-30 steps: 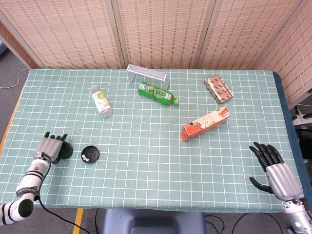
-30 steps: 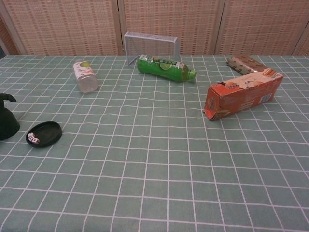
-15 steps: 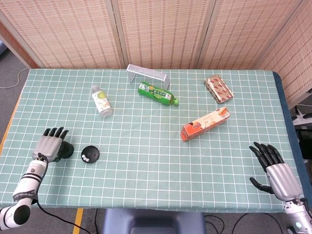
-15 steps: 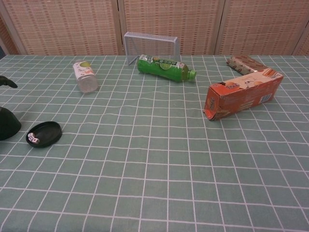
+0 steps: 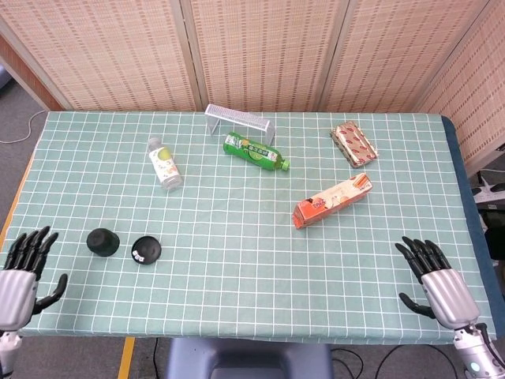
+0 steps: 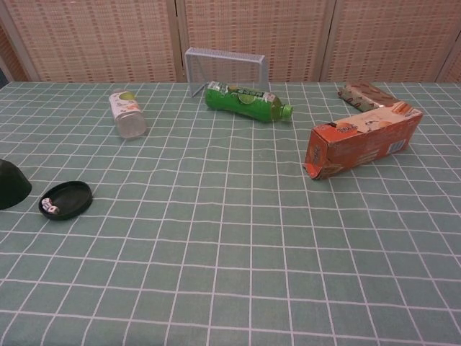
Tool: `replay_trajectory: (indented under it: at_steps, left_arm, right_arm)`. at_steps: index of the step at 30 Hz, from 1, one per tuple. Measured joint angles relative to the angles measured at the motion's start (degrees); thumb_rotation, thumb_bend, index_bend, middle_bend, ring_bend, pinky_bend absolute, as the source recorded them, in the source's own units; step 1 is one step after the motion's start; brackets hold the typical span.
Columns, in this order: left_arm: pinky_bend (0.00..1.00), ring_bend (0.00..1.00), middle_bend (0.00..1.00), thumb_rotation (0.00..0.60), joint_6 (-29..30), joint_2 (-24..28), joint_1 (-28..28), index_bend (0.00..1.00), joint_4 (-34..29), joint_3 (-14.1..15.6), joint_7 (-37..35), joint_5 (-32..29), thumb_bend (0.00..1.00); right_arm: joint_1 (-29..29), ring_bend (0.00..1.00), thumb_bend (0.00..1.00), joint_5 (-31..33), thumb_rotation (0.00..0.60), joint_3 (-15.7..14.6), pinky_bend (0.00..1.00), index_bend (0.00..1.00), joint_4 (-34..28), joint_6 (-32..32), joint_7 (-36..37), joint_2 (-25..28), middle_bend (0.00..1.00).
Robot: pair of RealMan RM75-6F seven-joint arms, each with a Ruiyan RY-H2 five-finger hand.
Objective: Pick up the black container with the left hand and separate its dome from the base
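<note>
black container dome [image 5: 102, 242] sits on the green checked cloth [image 5: 237, 237] near the table's left edge in the head view, just beside its flat round base [image 5: 146, 249] and not touching it, while the left hand [image 5: 20, 268] hangs off the table's left corner with fingers spread, holding nothing, and the right hand [image 5: 436, 278] hovers at the near right corner, fingers also apart. from the chest view, only part of the dome [image 6: 12, 184] shows at the left edge, the base [image 6: 65, 200] lies close beside it with small white dice inside, and neither hand shows.

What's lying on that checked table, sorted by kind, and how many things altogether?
Bottles: 2, green bottle, clear bottle
Packages: 2, orange carton, snack packet
Black container parts: 2, dome, base
Wire rack: 1
Total: 7
</note>
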Motion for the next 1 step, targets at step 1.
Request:
replay_trajectory:
  at_steps: [1]
  left_arm:
    - [0.00,0.00,0.00,0.600,0.5,-0.3,0.7,0.00,0.7,0.2,-0.4,0.5,0.44]
  right_arm:
    - [0.0,0.00,0.17,-0.1,0.600,0.0,0.00,0.00,-0.1,0.0,-0.3,0.0,0.00]
